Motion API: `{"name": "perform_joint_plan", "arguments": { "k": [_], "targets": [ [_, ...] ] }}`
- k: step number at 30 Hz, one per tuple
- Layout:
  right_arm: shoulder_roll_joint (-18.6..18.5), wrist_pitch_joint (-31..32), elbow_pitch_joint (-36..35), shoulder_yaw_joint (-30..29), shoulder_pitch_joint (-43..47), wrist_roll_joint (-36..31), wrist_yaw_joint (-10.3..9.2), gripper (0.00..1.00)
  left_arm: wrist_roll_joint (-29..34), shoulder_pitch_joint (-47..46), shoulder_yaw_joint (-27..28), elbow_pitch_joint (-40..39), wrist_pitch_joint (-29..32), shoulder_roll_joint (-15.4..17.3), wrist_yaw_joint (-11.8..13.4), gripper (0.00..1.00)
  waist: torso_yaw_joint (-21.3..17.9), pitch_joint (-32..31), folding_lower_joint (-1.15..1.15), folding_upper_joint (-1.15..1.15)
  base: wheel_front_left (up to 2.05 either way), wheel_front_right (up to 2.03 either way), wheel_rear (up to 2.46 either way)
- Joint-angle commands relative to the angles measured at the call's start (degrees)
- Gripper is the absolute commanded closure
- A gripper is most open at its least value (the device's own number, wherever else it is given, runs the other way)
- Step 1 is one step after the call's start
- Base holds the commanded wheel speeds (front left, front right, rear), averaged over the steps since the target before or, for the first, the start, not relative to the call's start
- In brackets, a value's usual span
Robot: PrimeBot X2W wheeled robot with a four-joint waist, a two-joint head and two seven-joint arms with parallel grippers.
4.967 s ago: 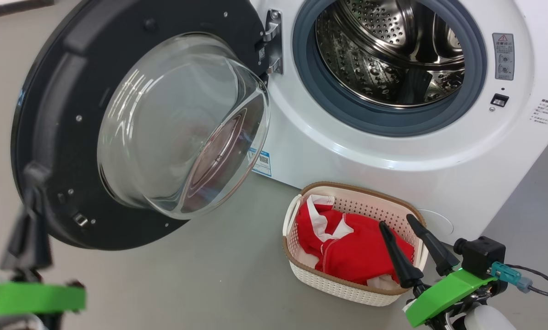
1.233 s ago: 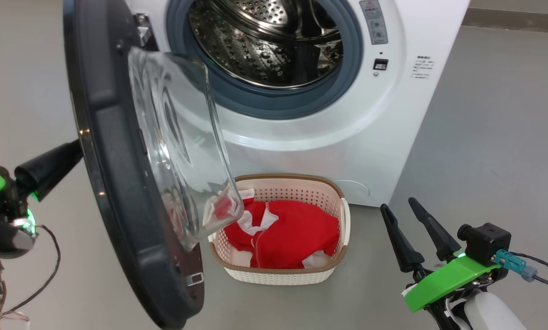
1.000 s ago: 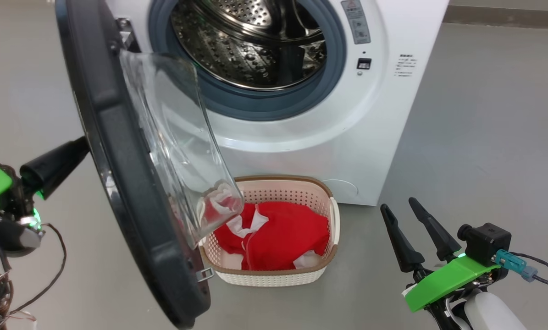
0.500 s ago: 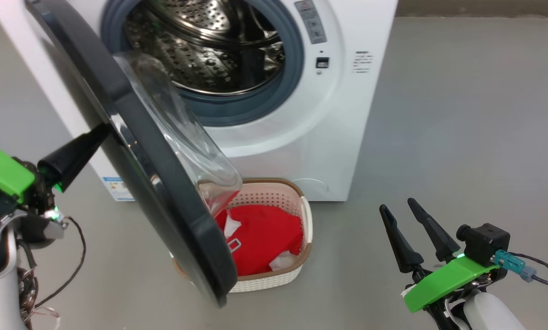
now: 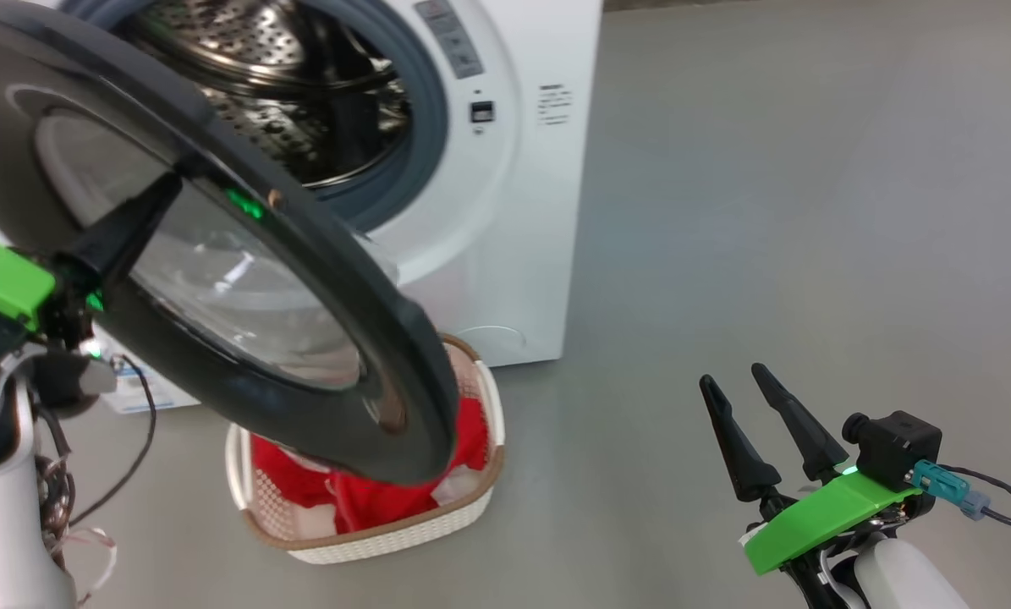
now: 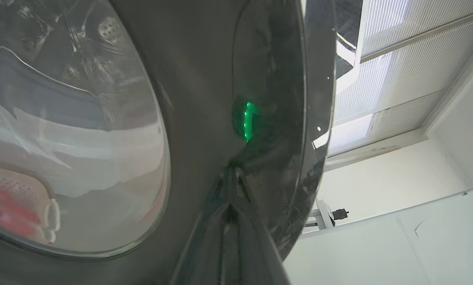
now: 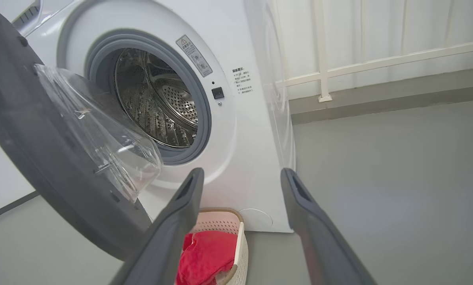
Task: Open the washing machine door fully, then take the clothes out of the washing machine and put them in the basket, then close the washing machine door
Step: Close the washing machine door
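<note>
Your washing machine door (image 5: pixel 336 271) stands half open across the washing machine (image 5: pixel 513 211), overhanging the basket (image 5: pixel 387 541) that holds the red clothes (image 5: pixel 370 499). Your left fingers (image 5: pixel 133 228), pressed together, touch the door's glossy black outer rim. Your right fingers (image 5: pixel 729 448) are spread apart and hold nothing, well away above the floor (image 5: pixel 767 211).

In the head view the washing machine door (image 5: pixel 336 279) runs off the frame at 9 and 12 o'clock and covers the 8 o'clock edge of the drum (image 5: pixel 302 127). Its lower rim hides the 12 o'clock part of the basket (image 5: pixel 387 541) and part of the clothes (image 5: pixel 370 499). The washing machine (image 5: pixel 513 211) is cut off at 12 o'clock, and its printed notice (image 5: pixel 553 103) is too small to read.

In the left wrist view the left gripper (image 6: pixel 231 178) is blurred, dark against the dark rim.

In the right wrist view the basket leaves the frame at 6 o'clock, and a finger of the right gripper (image 7: pixel 240 174) covers its 9 o'clock side.
</note>
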Motion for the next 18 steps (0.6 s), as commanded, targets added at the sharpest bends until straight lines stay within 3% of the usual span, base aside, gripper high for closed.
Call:
{"name": "perform_joint_plan", "arguments": {
  "k": [1, 18],
  "targets": [
    [0.2, -0.7, -1.6, 0.8, -1.1, 0.4, 0.09, 0.0, 0.6, -3.6, 1.4, -1.3, -0.5, 1.3, -0.8, 1.0, -2.9, 1.2, 0.0, 0.0, 0.0, 0.0, 0.0],
    [1.4, -0.7, -2.7, -0.8, -2.6, 0.3, 0.09, 0.0, 4.7, -12.0, 4.7, 6.7, -8.5, 5.0, -4.2, 1.0, -12.9, 6.4, 0.0, 0.0, 0.0, 0.0, 0.0]
  ]
}}
